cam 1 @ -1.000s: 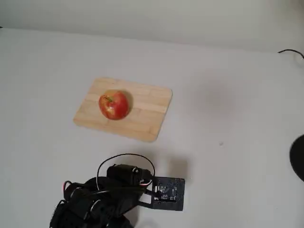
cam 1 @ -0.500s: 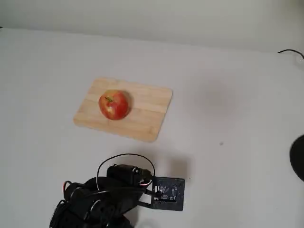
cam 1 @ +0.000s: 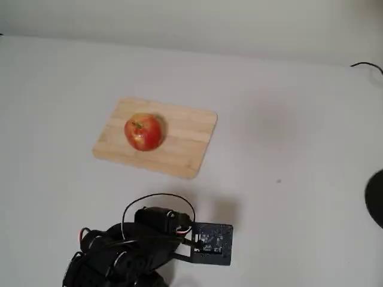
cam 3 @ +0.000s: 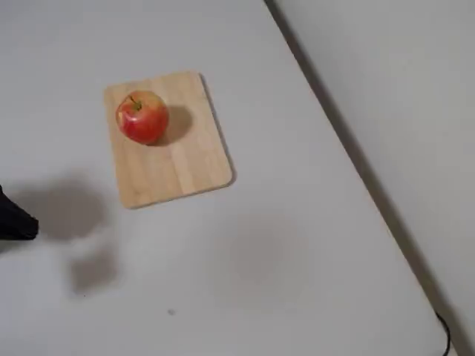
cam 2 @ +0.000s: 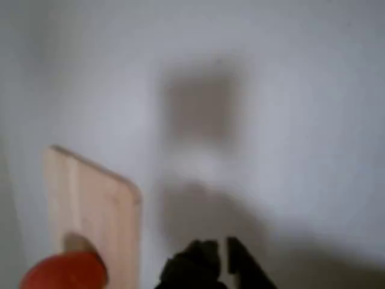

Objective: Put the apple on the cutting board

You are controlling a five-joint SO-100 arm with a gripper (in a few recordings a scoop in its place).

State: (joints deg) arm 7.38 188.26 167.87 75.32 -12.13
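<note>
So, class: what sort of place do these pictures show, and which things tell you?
Probably a lab or workshop test bench, not a kitchen: a bare white table, a robot arm with exposed wiring, and just an apple on a cutting board.

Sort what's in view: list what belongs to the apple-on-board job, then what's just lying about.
Part of the job:
- apple, resting on the board
- cutting board
- gripper, pulled back, apart from both

Just lying about:
- black cable at the table's far edge
- dark round object at the right edge of a fixed view

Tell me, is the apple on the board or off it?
On it. In both fixed views the apple rests on the board, wood showing all around it, stem up.
</note>
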